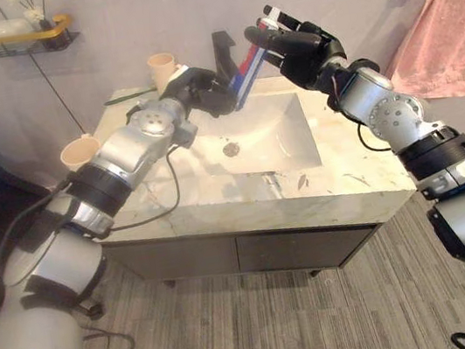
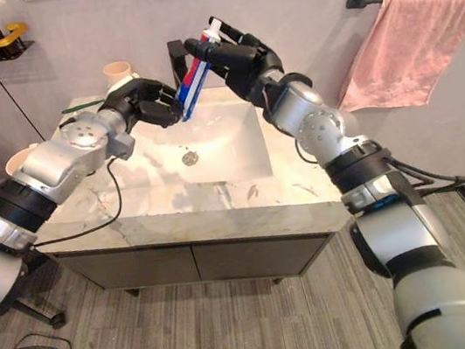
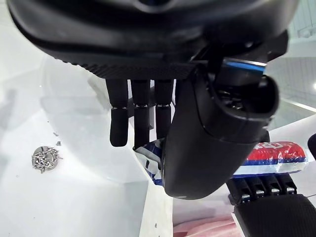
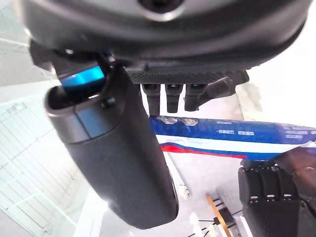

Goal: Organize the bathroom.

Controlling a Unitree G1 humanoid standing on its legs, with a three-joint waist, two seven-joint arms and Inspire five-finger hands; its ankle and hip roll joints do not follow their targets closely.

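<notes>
A red, white and blue tube (image 2: 192, 82) is held above the sink (image 1: 294, 143) on the marble bench (image 1: 218, 196), partly hidden by fingers, clamped low by the left hand (image 1: 201, 89) and high by the right hand (image 1: 296, 47).

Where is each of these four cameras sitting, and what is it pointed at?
Left eye view: on the head, looking down at the sink; both arms reach in.
Right eye view: beside it, same scene; both hands hold the toothpaste tube.
Left wrist view: along the left hand towards the basin.
Right wrist view: along the right hand.
Both wrist views share the tube and show the other hand.
</notes>
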